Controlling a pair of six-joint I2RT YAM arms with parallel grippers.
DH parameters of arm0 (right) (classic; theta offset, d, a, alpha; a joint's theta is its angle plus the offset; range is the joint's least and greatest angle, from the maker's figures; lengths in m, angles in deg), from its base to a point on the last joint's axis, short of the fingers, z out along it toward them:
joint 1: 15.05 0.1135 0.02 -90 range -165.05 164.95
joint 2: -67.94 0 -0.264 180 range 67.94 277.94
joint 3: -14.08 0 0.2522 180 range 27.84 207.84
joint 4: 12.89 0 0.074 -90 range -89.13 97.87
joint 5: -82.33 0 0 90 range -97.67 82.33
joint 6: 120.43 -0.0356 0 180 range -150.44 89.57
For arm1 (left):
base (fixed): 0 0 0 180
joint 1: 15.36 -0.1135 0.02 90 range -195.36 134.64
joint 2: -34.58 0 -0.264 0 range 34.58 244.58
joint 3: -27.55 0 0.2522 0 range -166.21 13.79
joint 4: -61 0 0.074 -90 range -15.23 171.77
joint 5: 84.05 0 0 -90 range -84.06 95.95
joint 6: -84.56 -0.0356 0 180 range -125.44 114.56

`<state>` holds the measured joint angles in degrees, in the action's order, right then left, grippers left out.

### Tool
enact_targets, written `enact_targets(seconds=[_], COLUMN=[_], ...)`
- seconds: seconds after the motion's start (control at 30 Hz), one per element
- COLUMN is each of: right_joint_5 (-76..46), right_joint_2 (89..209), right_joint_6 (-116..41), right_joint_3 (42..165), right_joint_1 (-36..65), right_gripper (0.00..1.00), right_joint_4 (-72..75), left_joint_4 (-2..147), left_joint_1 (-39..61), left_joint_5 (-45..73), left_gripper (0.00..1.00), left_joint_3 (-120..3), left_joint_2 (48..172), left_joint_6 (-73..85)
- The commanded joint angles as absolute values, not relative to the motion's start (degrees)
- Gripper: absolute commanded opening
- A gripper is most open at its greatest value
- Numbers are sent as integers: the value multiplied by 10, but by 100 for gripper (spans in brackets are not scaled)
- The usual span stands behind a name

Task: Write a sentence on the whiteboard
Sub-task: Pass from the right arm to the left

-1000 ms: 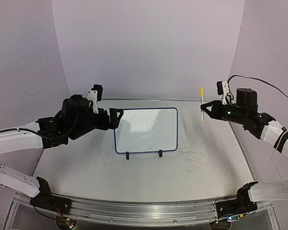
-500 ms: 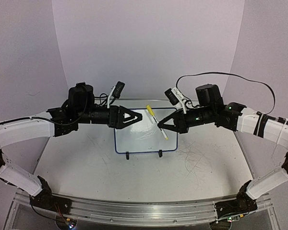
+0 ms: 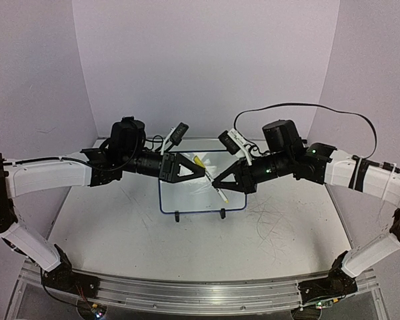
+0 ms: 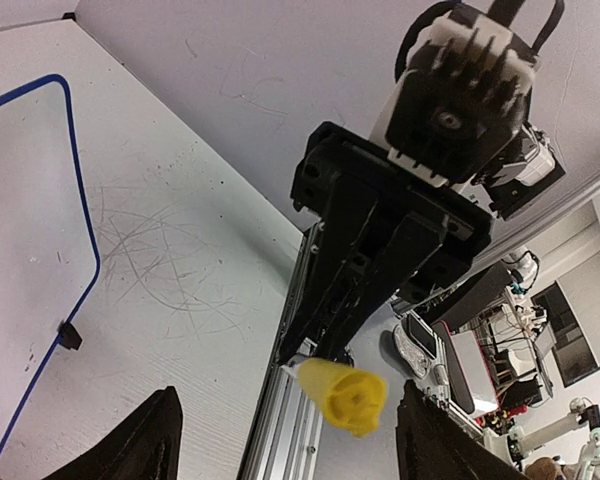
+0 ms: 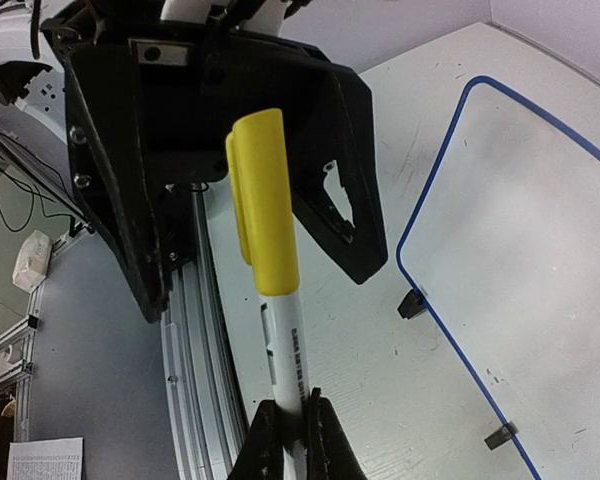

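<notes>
We have swung both arms together above the small blue-framed whiteboard (image 3: 193, 201), which stands unlettered on the table. Our right gripper (image 5: 287, 425) pinches the white marker (image 5: 283, 340); our left gripper (image 3: 200, 171), jaws apart, now straddles its yellow cap (image 5: 263, 200), so uncapping comes first.

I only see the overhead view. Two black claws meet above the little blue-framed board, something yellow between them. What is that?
Observer: A marker, white barrel, yellow cap. The right wrist view shows the right gripper pinching the barrel near its middle.
Visitor: Has the other claw got it?
Observer: Not by the left wrist view: the cap sits inside the left gripper, jaws open, gaps on both sides.
Visitor: Anything written yet?
Observer: The right wrist view shows no lettering on the part of the whiteboard in frame.
</notes>
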<state>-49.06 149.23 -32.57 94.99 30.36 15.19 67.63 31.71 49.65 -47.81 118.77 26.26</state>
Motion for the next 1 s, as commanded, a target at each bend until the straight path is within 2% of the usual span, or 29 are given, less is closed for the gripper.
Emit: enact_targets(seconds=[0.0, 0.13, 0.3, 0.47, 0.77, 0.97], right_joint_5=[-494, -494, -492, -494, -491, -490], right_joint_2=[1499, 1502, 1503, 1506, 1506, 1507], right_joint_6=[-309, -309, -288, -288, -287, -286], right_joint_3=[967, 966, 962, 960, 962, 962], right_joint_1=[310, 311, 312, 314, 316, 319], right_gripper=[0, 0, 0, 0, 0, 0], right_joint_4=[156, 158, 160, 160, 167, 171], left_joint_4=[648, 647, 648, 648, 648, 648], left_joint_1=[316, 316, 316, 316, 316, 316], left_joint_5=[516, 511, 515, 511, 498, 492], left_gripper=[67, 52, 39, 31, 24, 14], left_joint_3=[-516, -517, -515, -508, -504, -497], left_joint_2=[1188, 1194, 1201, 1206, 1197, 1194], left_joint_6=[271, 276, 278, 282, 280, 281])
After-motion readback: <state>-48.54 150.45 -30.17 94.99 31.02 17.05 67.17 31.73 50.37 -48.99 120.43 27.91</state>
